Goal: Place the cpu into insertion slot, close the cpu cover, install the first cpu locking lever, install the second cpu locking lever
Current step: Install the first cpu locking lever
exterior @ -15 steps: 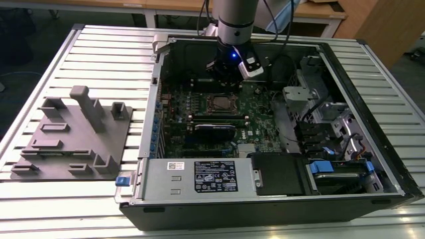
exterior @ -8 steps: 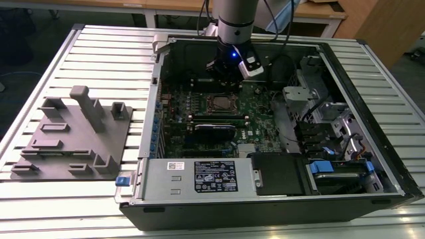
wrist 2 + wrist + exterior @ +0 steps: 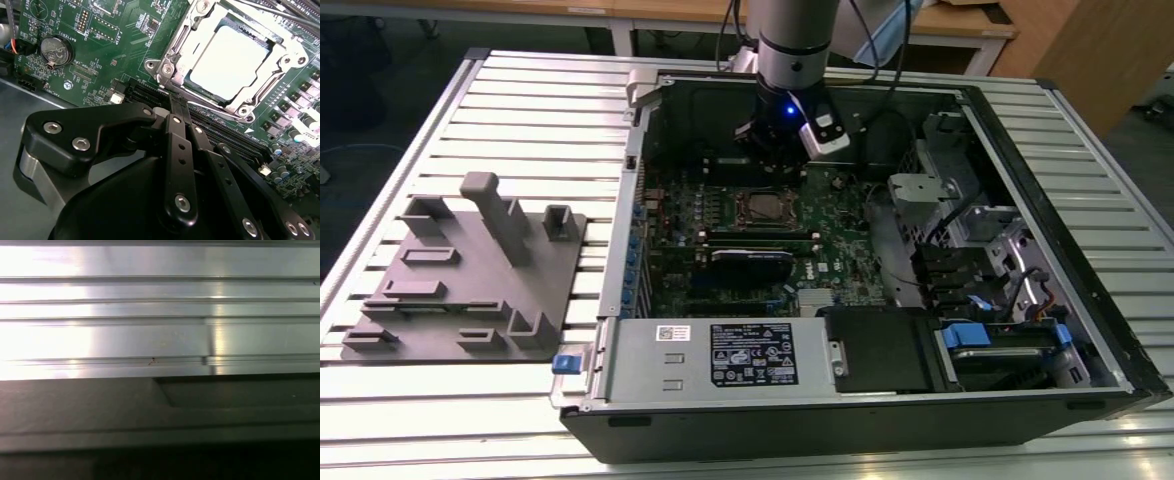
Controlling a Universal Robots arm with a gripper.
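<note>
Hanging inside the open black computer case (image 3: 1067,330) in the exterior view, the black gripper (image 3: 180,112) sits just beside the square, silver-rimmed insertion slot (image 3: 167,67) on the green circuit board (image 3: 120,35). Its fingers are pressed together, gripping nothing. The flat silver-grey cpu (image 3: 230,62) lies seated in the slot, with the thin silvery metal cpu cover (image 3: 197,42) framing it.

You see a ribbed aluminium desk (image 3: 520,110), wooden furniture (image 3: 1067,50) behind it, dark floor (image 3: 374,60), glare on the slats.
</note>
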